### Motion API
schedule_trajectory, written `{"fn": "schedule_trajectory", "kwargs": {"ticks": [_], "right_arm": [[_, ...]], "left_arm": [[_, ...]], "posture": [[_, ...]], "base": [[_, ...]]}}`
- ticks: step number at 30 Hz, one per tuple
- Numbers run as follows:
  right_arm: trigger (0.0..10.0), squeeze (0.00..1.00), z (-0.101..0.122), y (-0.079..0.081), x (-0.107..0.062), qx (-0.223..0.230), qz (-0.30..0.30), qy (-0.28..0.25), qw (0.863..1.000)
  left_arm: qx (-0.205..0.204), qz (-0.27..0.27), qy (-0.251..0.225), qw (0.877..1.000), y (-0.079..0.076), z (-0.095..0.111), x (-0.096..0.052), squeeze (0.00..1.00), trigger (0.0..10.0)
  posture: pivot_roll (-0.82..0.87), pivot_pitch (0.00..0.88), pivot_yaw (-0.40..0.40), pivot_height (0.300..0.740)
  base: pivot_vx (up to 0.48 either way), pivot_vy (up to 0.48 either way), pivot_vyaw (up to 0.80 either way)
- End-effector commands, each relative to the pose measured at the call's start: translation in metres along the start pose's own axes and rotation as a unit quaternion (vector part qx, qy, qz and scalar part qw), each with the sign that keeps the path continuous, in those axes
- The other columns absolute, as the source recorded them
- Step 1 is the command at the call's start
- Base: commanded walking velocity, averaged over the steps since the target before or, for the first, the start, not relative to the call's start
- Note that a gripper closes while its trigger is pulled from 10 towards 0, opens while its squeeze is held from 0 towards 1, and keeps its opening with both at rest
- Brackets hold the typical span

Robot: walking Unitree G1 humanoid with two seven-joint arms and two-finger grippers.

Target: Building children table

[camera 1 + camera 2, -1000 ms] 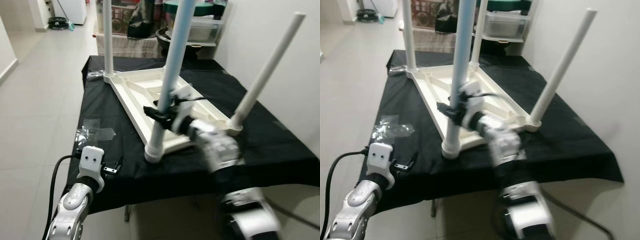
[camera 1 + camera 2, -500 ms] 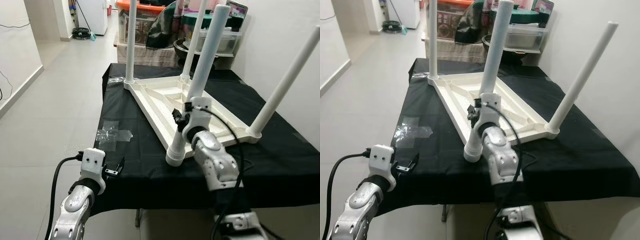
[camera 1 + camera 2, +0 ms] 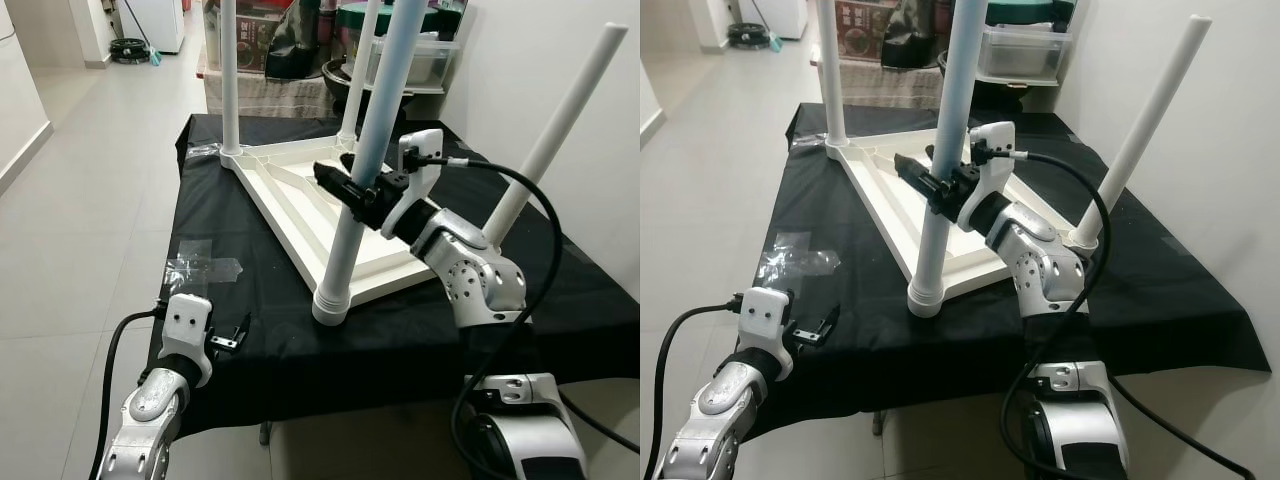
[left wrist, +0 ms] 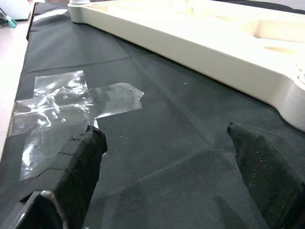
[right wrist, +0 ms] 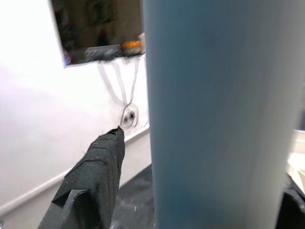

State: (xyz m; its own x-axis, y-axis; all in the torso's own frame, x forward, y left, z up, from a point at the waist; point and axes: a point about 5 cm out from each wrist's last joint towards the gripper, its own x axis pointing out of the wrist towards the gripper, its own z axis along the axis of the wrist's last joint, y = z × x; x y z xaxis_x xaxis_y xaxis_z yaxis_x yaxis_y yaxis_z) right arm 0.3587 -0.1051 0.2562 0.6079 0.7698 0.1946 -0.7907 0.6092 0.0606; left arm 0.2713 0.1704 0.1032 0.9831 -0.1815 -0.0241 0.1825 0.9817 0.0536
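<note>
While you look down at the black-draped table [image 3: 250, 330], the white children's tabletop [image 3: 300, 200] lies upside down across its middle, running from the far left corner toward the near right, with four legs standing up from it. Your right tool [image 3: 350, 190] is open around the nearest leg [image 3: 360, 180], its black fingers [image 5: 88, 191] either side of the pale tube about halfway up; that leg's foot sits in the corner socket [image 3: 332, 305] close to the table's near edge. Your left tool [image 3: 228, 338] hovers low at the near left corner with fingers [image 4: 78, 169] spread apart, holding nothing, just short of the crumpled clear tape [image 3: 200, 268] stuck to the cloth. Beyond the far edge, a clear storage bin [image 3: 425, 58] with a green lid holds contents you cannot make out. Compared with half a second ago, the right tool is higher up the leg, the right elbow has swung out to the right, and the left arm has stayed put.
</note>
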Motion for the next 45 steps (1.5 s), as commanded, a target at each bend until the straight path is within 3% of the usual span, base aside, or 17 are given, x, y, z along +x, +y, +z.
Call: {"fn": "schedule_trajectory", "kwargs": {"ticks": [1,5,8,10,20,21,22,23,25,26,28,29,32,39,40,41,45], "right_arm": [[0.0,0.0,-0.007,0.01,0.01,-0.01,0.058,0.019,0.998],[0.0,0.0,-0.044,-0.004,0.022,-0.031,-0.032,0.124,0.991],[0.0,0.0,-0.06,-0.027,0.02,-0.037,-0.221,0.175,0.959],[0.0,0.0,-0.076,-0.038,0.007,0.009,-0.371,0.18,0.911],[0.0,0.0,-0.129,-0.008,-0.015,0.086,-0.482,0.238,0.838],[5.1,0.0,-0.138,0.003,-0.016,0.104,-0.483,0.257,0.83],[5.1,0.0,-0.138,0.003,-0.016,0.104,-0.483,0.257,0.83],[10.0,0.0,-0.137,0.01,-0.012,0.122,-0.459,0.258,0.841],[10.0,0.0,-0.124,0.007,-0.009,0.12,-0.443,0.224,0.86],[10.0,1.0,-0.105,0.0,-0.003,0.118,-0.4,0.181,0.891],[10.0,1.0,-0.085,-0.007,0.003,0.101,-0.361,0.144,0.916],[10.0,0.0,-0.063,-0.012,0.009,0.092,-0.279,0.099,0.951],[10.0,0.0,-0.033,-0.013,0.011,0.07,-0.147,0.044,0.986],[9.0,0.0,-0.015,0.005,-0.002,0.002,0.083,0.025,0.996],[7.8,0.0,-0.017,0.009,-0.001,-0.004,0.11,0.031,0.993],[1.3,0.0,-0.02,0.016,0.001,0.011,0.139,0.029,0.99],[0.0,0.0,-0.036,0.033,0.012,0.053,0.171,0.022,0.984]], "left_arm": [[0.005,-0.005,0.002,1.0,-0.001,-0.001,0.0,0.0,10.0],[0.006,-0.006,0.001,1.0,-0.002,-0.001,0.0,0.0,10.0],[0.006,-0.005,0.002,1.0,-0.001,-0.002,-0.001,0.0,10.0],[0.006,-0.006,0.004,1.0,-0.002,-0.003,-0.001,0.0,10.0],[0.003,-0.011,0.005,1.0,-0.006,-0.003,-0.001,0.0,10.0],[0.003,-0.012,0.005,1.0,-0.006,-0.003,-0.001,0.0,10.0],[0.003,-0.012,0.005,1.0,-0.006,-0.003,-0.001,0.0,10.0],[0.002,-0.012,0.006,1.0,-0.006,-0.003,0.0,0.0,10.0],[0.002,-0.012,0.006,1.0,-0.006,-0.003,0.0,0.0,10.0],[0.001,-0.012,0.007,1.0,-0.006,-0.004,0.0,0.0,10.0],[0.0,-0.012,0.007,1.0,-0.006,-0.004,0.0,0.0,10.0],[-0.001,-0.012,0.006,1.0,-0.006,-0.004,0.0,0.0,10.0],[-0.001,-0.011,0.006,1.0,-0.006,-0.004,0.0,0.0,10.0],[0.003,-0.01,0.003,1.0,-0.004,-0.003,0.001,0.0,10.0],[0.003,-0.009,0.002,1.0,-0.003,-0.002,0.001,0.0,10.0],[0.004,-0.008,0.002,1.0,-0.003,-0.002,0.002,0.0,10.0],[0.005,-0.006,0.001,1.0,-0.003,-0.002,0.001,0.0,10.0]], "posture": [[0.04,0.0,-0.14,0.74],[0.05,0.0,-0.144,0.74],[0.03,0.0,-0.141,0.74],[0.03,0.0,-0.138,0.74],[0.03,0.0,-0.132,0.74],[0.02,0.0,-0.128,0.74],[0.02,0.0,-0.128,0.74],[0.02,0.0,-0.124,0.74],[0.02,0.0,-0.124,0.74],[0.01,0.0,-0.128,0.74],[0.01,0.0,-0.129,0.74],[0.02,0.0,-0.131,0.74],[0.02,0.0,-0.131,0.74],[0.03,0.0,-0.134,0.74],[0.04,0.0,-0.143,0.74],[0.04,0.0,-0.144,0.74],[0.05,0.0,-0.152,0.74]], "base": [[0.0,0.0,0.0],[0.0,0.0,0.0],[0.0,0.0,0.0],[0.0,0.0,0.0],[0.0,0.0,0.0],[0.0,0.0,0.0],[0.0,0.0,0.0],[0.0,0.0,0.0],[0.0,0.0,0.0],[0.0,0.0,0.0],[0.0,0.0,0.0],[0.0,0.0,0.0],[0.0,0.0,0.0],[0.0,0.0,0.0],[0.0,0.0,0.0],[0.0,0.0,0.0],[0.0,0.0,0.0]]}}
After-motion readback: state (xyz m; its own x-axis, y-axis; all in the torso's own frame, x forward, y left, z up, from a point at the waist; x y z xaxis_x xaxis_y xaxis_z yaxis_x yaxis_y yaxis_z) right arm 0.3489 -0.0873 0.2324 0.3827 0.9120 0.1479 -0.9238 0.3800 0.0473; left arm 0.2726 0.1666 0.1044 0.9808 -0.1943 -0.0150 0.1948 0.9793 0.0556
